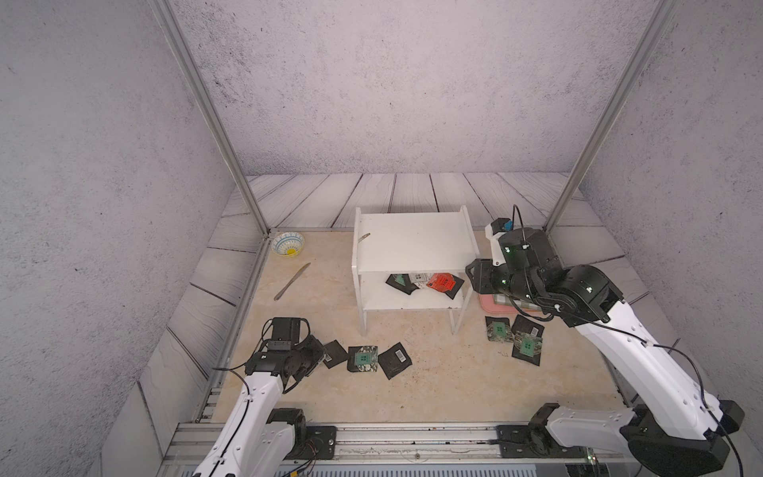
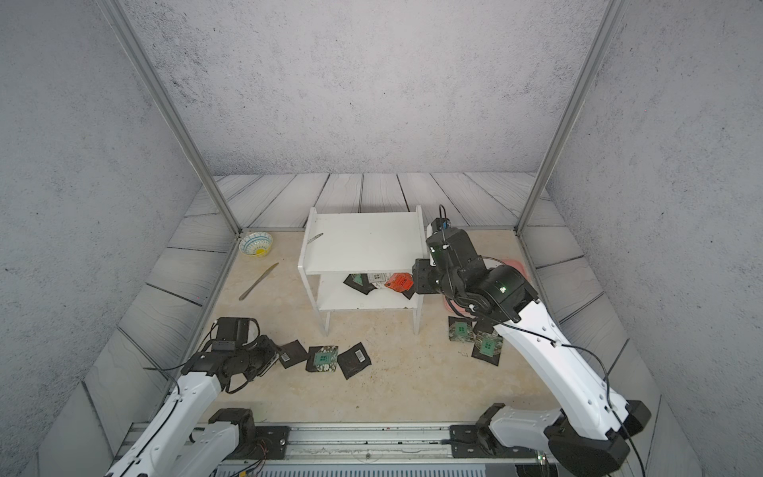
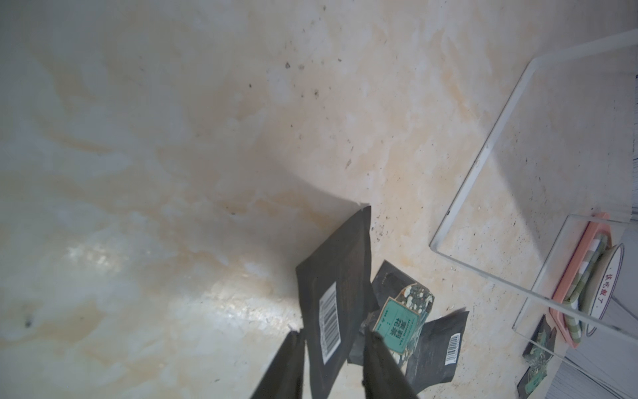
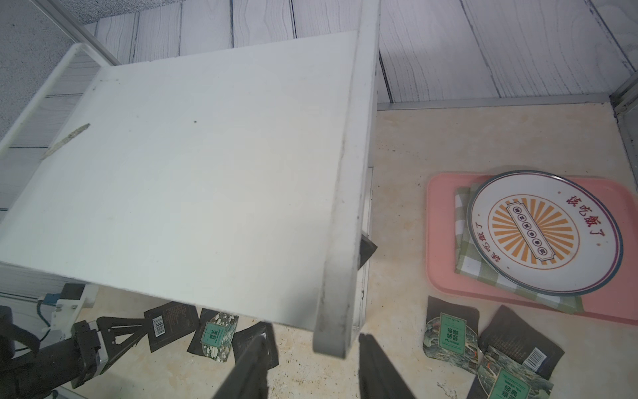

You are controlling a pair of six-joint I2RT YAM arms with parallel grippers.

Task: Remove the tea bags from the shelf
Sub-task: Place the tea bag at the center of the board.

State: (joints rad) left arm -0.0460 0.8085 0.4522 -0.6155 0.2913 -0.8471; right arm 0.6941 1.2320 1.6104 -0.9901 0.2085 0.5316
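Observation:
The white two-tier shelf (image 1: 413,239) (image 2: 363,243) (image 4: 193,165) stands mid-table. On its lower board lie three tea bags: a black and green one (image 1: 398,283), a white-labelled one (image 1: 419,276) and a red-orange one (image 1: 441,283) (image 2: 399,282). My right gripper (image 1: 470,270) (image 2: 418,277) (image 4: 314,333) is open and straddles the front corner of the shelf's right side panel. My left gripper (image 1: 323,356) (image 3: 335,340) is low over the table at the front left, its jaws open. A black barcode tea bag (image 3: 333,286) (image 1: 335,353) is loose between its fingers.
More tea bags lie on the table: a green floral one (image 1: 363,358) and a black one (image 1: 395,360) at front left, three (image 1: 527,349) at right. A pink tray (image 4: 442,269) with a plate (image 4: 542,231) stands right of the shelf. Bowl (image 1: 288,243) and knife (image 1: 292,281) lie at back left.

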